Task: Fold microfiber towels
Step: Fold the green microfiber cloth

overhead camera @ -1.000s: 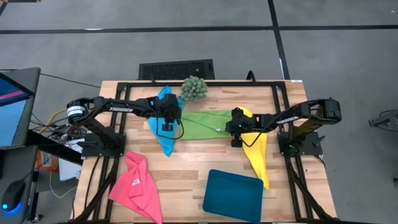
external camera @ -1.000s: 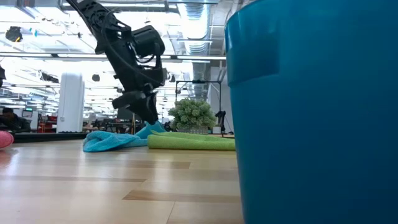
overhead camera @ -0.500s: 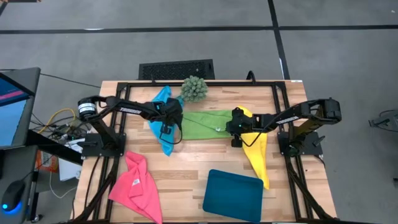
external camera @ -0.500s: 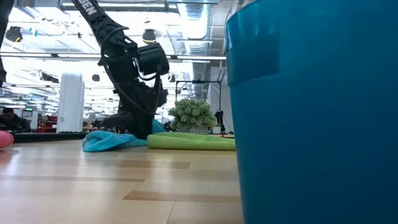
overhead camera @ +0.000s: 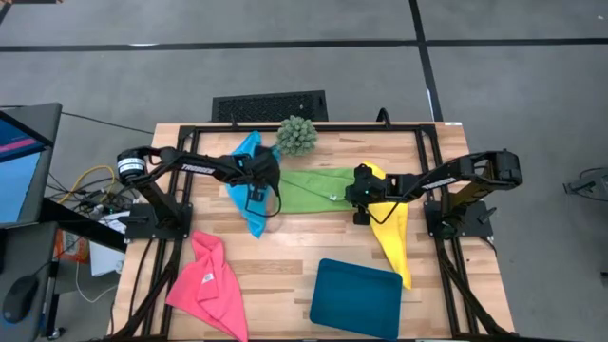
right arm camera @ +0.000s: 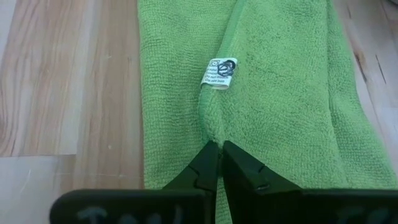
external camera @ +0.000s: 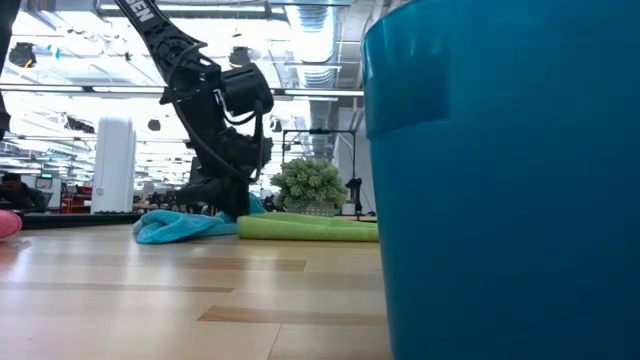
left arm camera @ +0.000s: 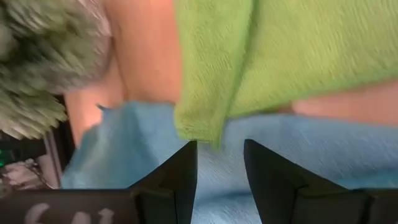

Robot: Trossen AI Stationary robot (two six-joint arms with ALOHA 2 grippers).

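At table centre, lime green towel (overhead camera: pixel 313 189) spread flat btw both arms, folded w/ a seam and small white label (right arm camera: pixel 219 73) showing in right wrist view. Right gripper (overhead camera: pixel 350 195) down on its right-hand edge, fingers pressed together, pinching a ridge of lime green pile (right arm camera: pixel 214 147). Left gripper (overhead camera: pixel 270 186) low at opposite edge, where green overlaps sky blue towel (overhead camera: pixel 249 201); fingers (left arm camera: pixel 180 171) spread w/ a clear gap, nothing btw them, tips just short of green corner, over blue cloth (left arm camera: pixel 292 149). Low view: left arm reaching down from above, gripper (external camera: pixel 225 195) touching or nearly touching rumpled blue heap (external camera: pixel 180 226), green towel (external camera: pixel 305 228) lying as a flat strip beside it.

Sky blue towel bunched lengthwise, under left arm, running from near table's far edge toward middle. Yellow towel (overhead camera: pixel 392 236) crumpled in a long wedge under and beyond right arm, tapering toward near-right edge. Hot pink towel (overhead camera: pixel 209 283) crumpled at near-left corner, well apart from the rest; pink sliver only at left edge of low view (external camera: pixel 8 223).

Spiky green ball plant (overhead camera: pixel 296 136) at far edge, just beside blue and green towels; blurred in left wrist view (left arm camera: pixel 43 68). Dark teal tray (overhead camera: pixel 356 296) near front edge, right of centre, filling right side of low view (external camera: pixel 505 180). Wooden table (overhead camera: pixel 285 256) bare btw pink towel and tray.
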